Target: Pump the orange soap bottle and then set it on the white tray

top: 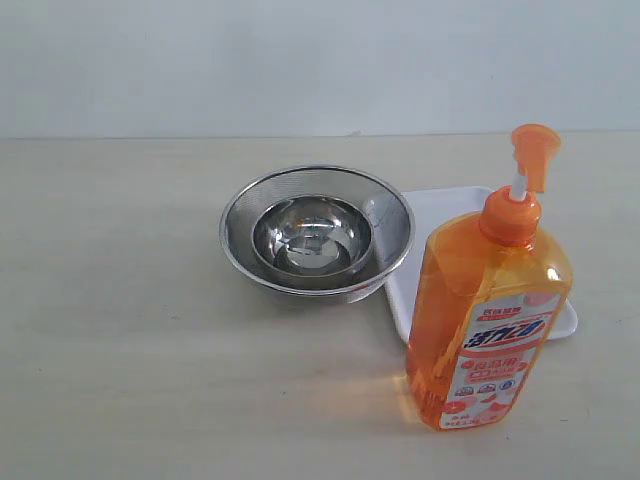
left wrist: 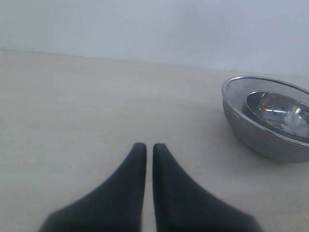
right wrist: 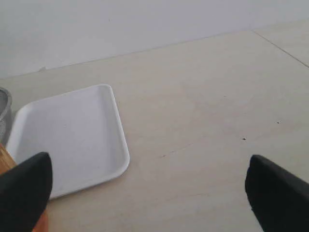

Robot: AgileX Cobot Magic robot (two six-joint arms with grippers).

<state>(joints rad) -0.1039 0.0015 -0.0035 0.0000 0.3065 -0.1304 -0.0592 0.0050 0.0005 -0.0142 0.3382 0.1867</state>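
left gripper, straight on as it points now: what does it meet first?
Looks free in its wrist view: the shut left gripper faces only tabletop; the steel strainer bowl sits off to one side. Depth unclear.

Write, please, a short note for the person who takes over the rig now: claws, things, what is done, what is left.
Left claw: shut, empty, over the table, near the bowl.
Right claw: open, empty, near the tray.
Bottle: upright on the table in front of the tray, not on it; pump head up; no claw touches it.
The visible part of the tray is bare.
Done: nothing that shows.
Left: pump the bottle, then place it on the tray.
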